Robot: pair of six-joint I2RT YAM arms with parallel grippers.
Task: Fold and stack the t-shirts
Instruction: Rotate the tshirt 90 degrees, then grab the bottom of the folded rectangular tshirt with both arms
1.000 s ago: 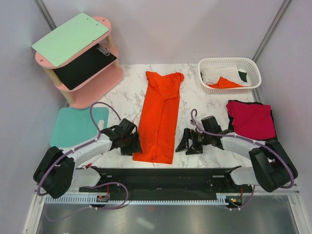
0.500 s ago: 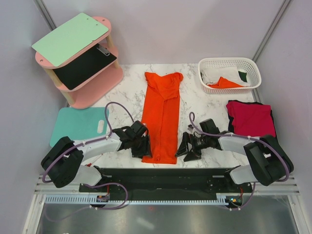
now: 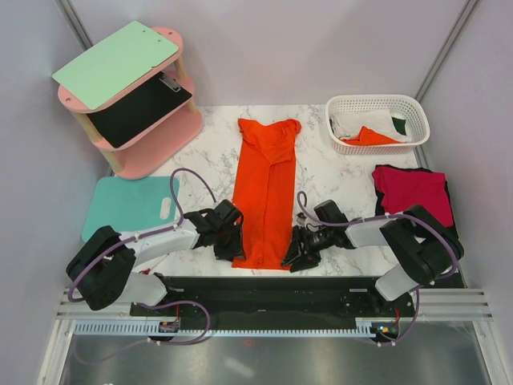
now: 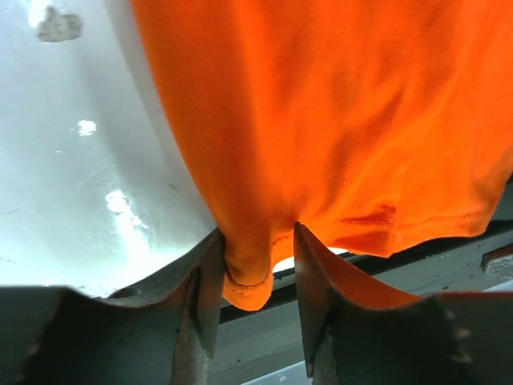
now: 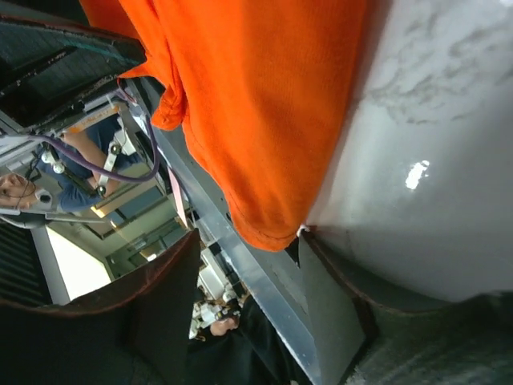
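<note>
A bright orange t-shirt [image 3: 267, 192], folded lengthwise into a long strip, lies in the middle of the marble table. My left gripper [image 3: 232, 247] is at its near left hem corner. In the left wrist view the gripper [image 4: 256, 281] is slightly open, with the hem corner [image 4: 250, 277] between the fingers and touching the left one. My right gripper [image 3: 292, 258] is at the near right hem corner. In the right wrist view it [image 5: 248, 273] is about half open, with the orange hem [image 5: 264, 233] just in front of its jaws. A folded crimson t-shirt [image 3: 413, 196] lies on a black one [image 3: 447, 191] at the right.
A white lattice basket [image 3: 377, 146] at the back right holds white [image 3: 349, 124], orange [image 3: 370, 136] and dark green [image 3: 399, 124] cloth. A teal mat [image 3: 128, 204] lies at the left. A pink shelf [image 3: 152, 148] stands at the back left. The table's near edge and black rail [image 3: 264, 289] are close below both grippers.
My left gripper moved right to the shirt's near left hem corner, then stayed. My right gripper moved left, step by step, to the near right hem corner.
</note>
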